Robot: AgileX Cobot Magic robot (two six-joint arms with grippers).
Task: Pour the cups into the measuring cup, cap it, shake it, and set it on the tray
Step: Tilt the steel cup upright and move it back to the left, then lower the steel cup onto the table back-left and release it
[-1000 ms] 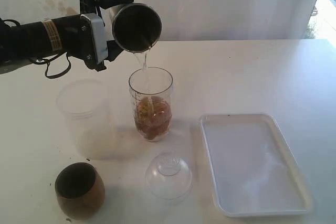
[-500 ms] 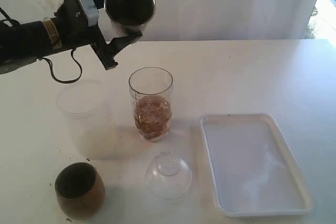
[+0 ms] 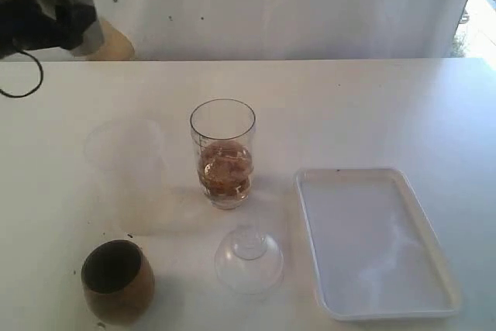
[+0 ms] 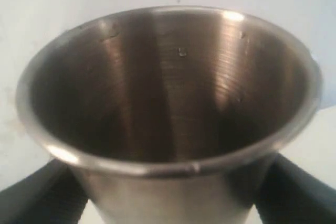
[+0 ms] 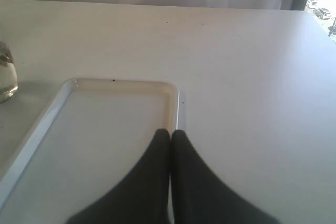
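Nearest, front-left of the measuring cup (image 3: 223, 153), the wooden cup (image 3: 116, 281) stands close to the counter's (image 3: 372, 106) front edge. The cap (image 3: 249, 260) rests dome-up just in front of the measuring cup, apart from it. The tray (image 3: 372, 246) lies to the cup's right and nearer, with a clear lane between them. The right tool (image 5: 170, 140), jaws pressed together on nothing, is held raised short of the tray. The measuring cup stands upright, part-filled with brownish liquid. The frosted cup (image 3: 128, 176) stands just to its left (a narrow gap). Behind and to the right of the measuring cup the counter is bare. Far back-left of it, raised, the left tool (image 4: 168, 203) grips the steel tumbler (image 3: 62, 1), mouth up.
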